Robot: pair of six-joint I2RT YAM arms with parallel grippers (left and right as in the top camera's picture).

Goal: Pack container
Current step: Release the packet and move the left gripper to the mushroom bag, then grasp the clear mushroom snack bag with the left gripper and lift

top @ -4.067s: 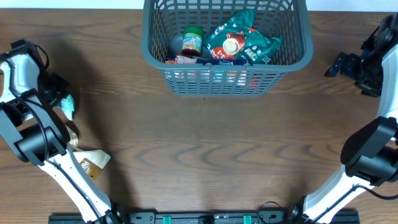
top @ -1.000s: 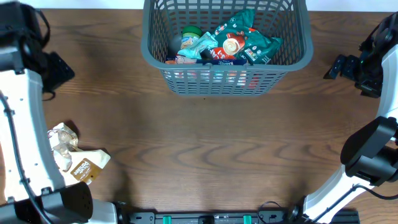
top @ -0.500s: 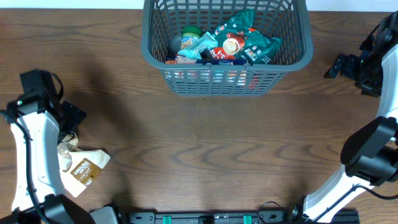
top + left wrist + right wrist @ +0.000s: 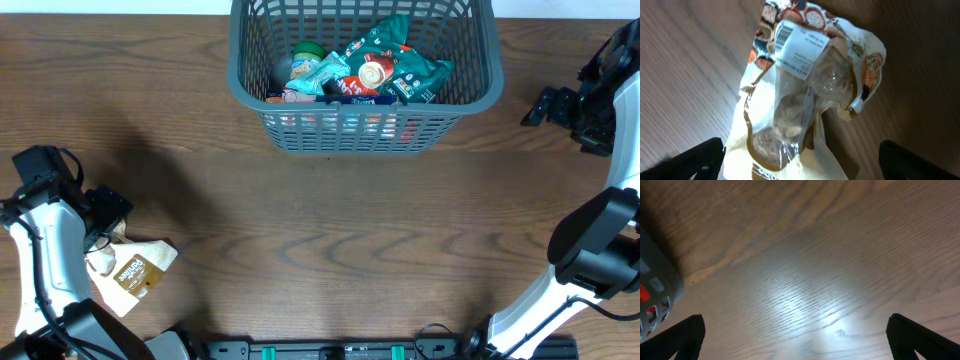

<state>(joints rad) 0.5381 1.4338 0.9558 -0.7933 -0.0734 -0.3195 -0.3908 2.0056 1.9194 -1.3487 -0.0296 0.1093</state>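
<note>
I see the table [image 4: 330, 230], grey container [image 4: 360, 128] at far centre holding snacks [image 4: 385, 65], my right gripper [image 4: 800, 337] spread wide over bare wood at far right, my left gripper [image 4: 802, 162] spread wide over a crumpled packet [image 4: 805, 90] near left

The grey basket [image 4: 365, 125] sits at the far side of the brown worktop [image 4: 350, 240], with snack bags [image 4: 385, 65] inside. The left tool [image 4: 103, 212] hangs over a tan bag [image 4: 135, 268]
</note>
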